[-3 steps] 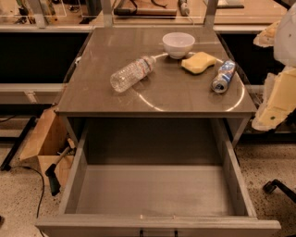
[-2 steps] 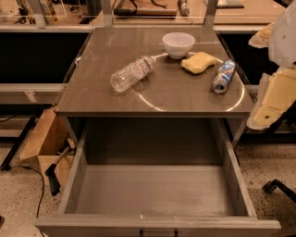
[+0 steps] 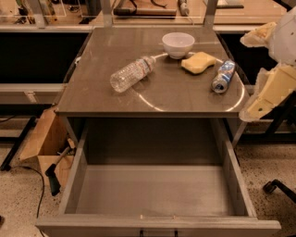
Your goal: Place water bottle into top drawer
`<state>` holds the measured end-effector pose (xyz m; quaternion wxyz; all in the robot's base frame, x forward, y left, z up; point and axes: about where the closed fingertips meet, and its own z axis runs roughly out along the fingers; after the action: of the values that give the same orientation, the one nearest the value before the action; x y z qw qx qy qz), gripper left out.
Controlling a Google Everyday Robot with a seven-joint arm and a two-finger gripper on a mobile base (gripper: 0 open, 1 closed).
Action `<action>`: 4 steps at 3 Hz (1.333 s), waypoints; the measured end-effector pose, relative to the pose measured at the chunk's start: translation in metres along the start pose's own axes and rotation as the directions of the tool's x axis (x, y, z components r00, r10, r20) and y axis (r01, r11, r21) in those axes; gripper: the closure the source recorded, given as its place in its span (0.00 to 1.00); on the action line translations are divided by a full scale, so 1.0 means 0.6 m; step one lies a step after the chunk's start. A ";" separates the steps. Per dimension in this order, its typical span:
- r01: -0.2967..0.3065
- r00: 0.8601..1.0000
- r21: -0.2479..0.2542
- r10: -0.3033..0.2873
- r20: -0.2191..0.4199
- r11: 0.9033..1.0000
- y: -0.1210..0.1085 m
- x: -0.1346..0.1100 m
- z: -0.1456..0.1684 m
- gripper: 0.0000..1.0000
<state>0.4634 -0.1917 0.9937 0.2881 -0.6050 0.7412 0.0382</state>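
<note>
We are looking down through the camera view at a grey metal desk (image 3: 106, 97) with a dull sheen and a pale arc of reflected light curving across it. The water bottle (image 3: 132, 73) is lying on its side near the middle of the desk, with its white cap pointing up and to the right, towards a white bowl (image 3: 178, 44). A yellow sponge (image 3: 198, 62) is resting just beside the bowl. A blue-and-white can (image 3: 224, 76) is lying on its side near the desk's right edge, well apart from the bottle.

Below the desk's front edge, the top drawer (image 3: 152, 190) is standing pulled out, its plain grey floor and walls showing and its dark handle (image 3: 158, 233) sitting at the bottom edge.

The cream-coloured gripper (image 3: 252, 109) is hanging at the right edge of the view, off the desk and just beside its right front corner, holding nothing that we can see. It is set fully open.

Around the desk, a speckled floor (image 3: 18, 199) is showing. A cardboard box (image 3: 44, 143) is lying to the left, with a black-handled tool (image 3: 54, 176) beside it. Wooden benches (image 3: 249, 11) are running along the back.
</note>
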 end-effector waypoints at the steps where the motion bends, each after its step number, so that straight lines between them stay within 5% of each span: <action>1: 0.008 0.995 -0.034 -0.005 0.098 0.999 -0.003 -0.029 0.019 0.00; 3: 0.056 0.996 -0.048 -0.052 0.075 0.997 0.008 -0.090 0.087 0.00; 4: 0.062 0.998 -0.025 -0.063 -0.031 0.998 0.009 -0.114 0.139 0.00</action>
<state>0.4973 -0.0966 0.9549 0.2701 -0.6319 0.7259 0.0287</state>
